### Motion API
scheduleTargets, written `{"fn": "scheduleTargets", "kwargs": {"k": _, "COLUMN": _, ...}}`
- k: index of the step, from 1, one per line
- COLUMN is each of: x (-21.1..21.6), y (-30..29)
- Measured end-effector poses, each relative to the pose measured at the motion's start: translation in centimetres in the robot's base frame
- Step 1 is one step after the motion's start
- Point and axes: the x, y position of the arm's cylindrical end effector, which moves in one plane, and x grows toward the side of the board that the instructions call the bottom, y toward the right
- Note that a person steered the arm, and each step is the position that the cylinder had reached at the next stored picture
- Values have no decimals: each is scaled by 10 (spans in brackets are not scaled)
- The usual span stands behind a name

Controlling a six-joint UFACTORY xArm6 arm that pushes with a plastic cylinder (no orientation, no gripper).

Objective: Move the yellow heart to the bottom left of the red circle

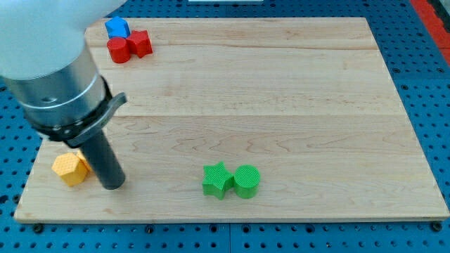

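The red circle (118,50) lies near the view's top left of the wooden board (281,98), touching a red star (140,43) on its right and close under a blue block (117,28). A yellow block (71,169) lies near the view's bottom left corner; its shape is a hexagon. My tip (112,184) rests on the board just right of the yellow block, close to or touching it. The arm's grey body hides the board's left side above the block.
A green star (217,180) and a green circle (247,181) sit side by side, touching, at the view's bottom middle. The board's edges lie close to the yellow block on the left and bottom. Blue pegboard surrounds the board.
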Motion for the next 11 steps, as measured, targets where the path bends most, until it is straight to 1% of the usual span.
{"fn": "scheduleTargets", "kwargs": {"k": 1, "x": -12, "y": -18}}
{"fn": "scheduleTargets", "kwargs": {"k": 2, "x": -37, "y": -18}}
{"fn": "scheduleTargets", "kwargs": {"k": 3, "x": -75, "y": -26}}
{"fn": "scheduleTargets", "kwargs": {"k": 4, "x": -59, "y": -5}}
{"fn": "scheduleTargets", "kwargs": {"k": 5, "x": -56, "y": -42}}
{"fn": "scheduleTargets", "kwargs": {"k": 6, "x": -87, "y": -51}}
{"fn": "scheduleTargets", "kwargs": {"k": 7, "x": -130, "y": -48}}
{"fn": "scheduleTargets", "kwargs": {"k": 9, "x": -195, "y": -44}}
{"fn": "scheduleTargets", "kwargs": {"k": 10, "x": -225, "y": -42}}
{"fn": "scheduleTargets", "kwargs": {"k": 11, "x": -244, "y": -38}}
